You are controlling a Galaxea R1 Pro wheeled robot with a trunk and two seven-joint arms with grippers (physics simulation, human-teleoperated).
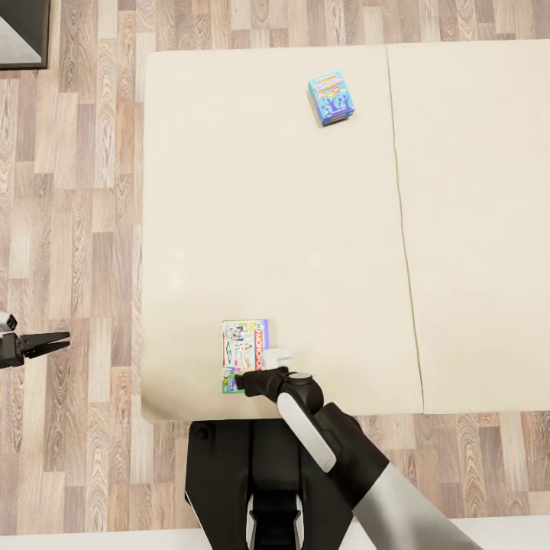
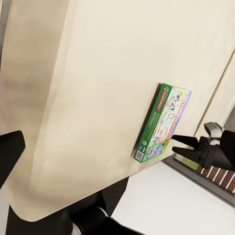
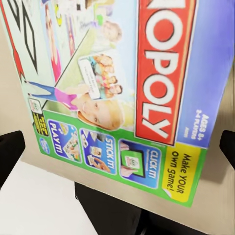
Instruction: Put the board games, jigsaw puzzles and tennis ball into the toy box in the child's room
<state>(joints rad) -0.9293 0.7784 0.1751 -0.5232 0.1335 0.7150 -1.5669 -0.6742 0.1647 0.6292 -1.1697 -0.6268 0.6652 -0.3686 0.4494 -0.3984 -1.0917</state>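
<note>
at far left of our head view, our left pincer [image 1: 59, 341] hangs over the wood-plank floor [image 1: 69, 191] beside the bed [image 1: 275, 229], its two dark fingers wide apart with nothing between them; its arm is cut off by the frame edge. moving right, the cream mattress spreads wide, split by a seam into two parts. near its front edge lies the white board game [image 1: 245, 355], flat, its printed lid up. our right pincer [image 1: 252, 380] sits at the box's near end, the wrist covering the fingertips, so we cannot tell from here whether it touches the box. in the right wrist view the white board game [image 3: 117, 93] looms close, its far end cut off, and dark finger stubs at both edges stand wide apart, astride the box's width without clasping it. from the left wrist view the same box [image 2: 164, 122] shows at the mattress edge with the right pincer [image 2: 178, 146] just at its end, fingers spread. farther right and toward the far side of the bed rests the small teal-blue board game [image 1: 331, 98], well apart from the first. the robot's dark base [image 1: 252, 481] shows below the bed edge.
</note>
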